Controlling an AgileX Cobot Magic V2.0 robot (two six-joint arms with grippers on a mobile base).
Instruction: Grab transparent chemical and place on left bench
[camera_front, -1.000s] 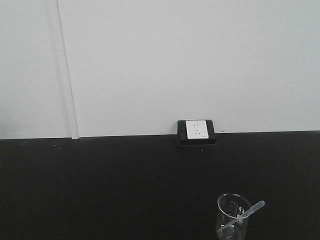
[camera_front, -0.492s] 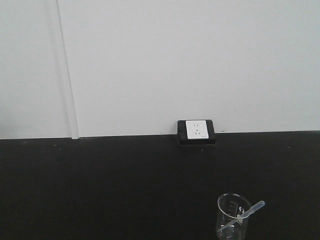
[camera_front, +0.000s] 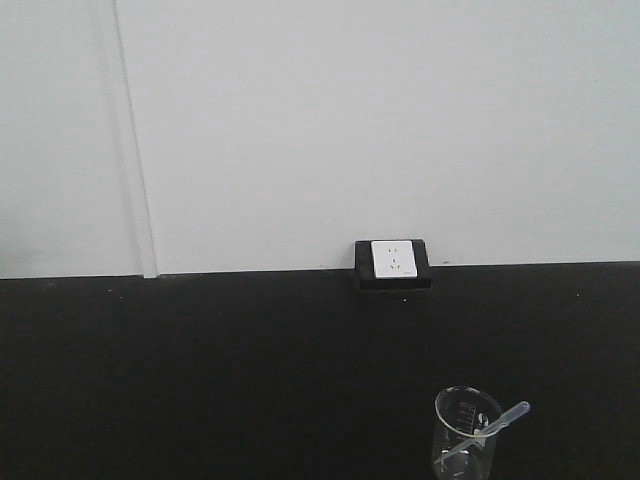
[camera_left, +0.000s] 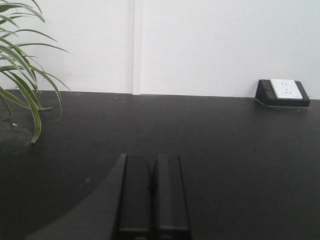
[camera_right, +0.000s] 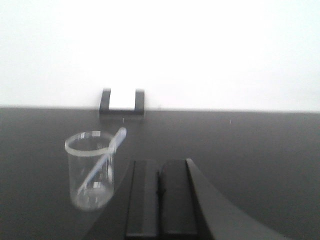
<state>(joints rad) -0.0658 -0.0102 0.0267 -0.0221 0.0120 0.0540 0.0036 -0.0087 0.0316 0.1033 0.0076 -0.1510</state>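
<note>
A: Where is the slim clear plastic dropper pipette (camera_front: 500, 419)?
B: Leaning in the clear graduated beaker (camera_front: 466, 436) on the black desk (camera_front: 200, 380), with its bulb end over the rim.
A: And the grippers?
B: The left gripper (camera_left: 152, 162) and the right gripper (camera_right: 159, 165) are both pressed closed, holding nothing.

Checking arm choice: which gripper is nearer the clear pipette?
Right. The right gripper is close beside the pipette, leaning in a beaker to its left. The left gripper sees no pipette, just a plant.
</note>
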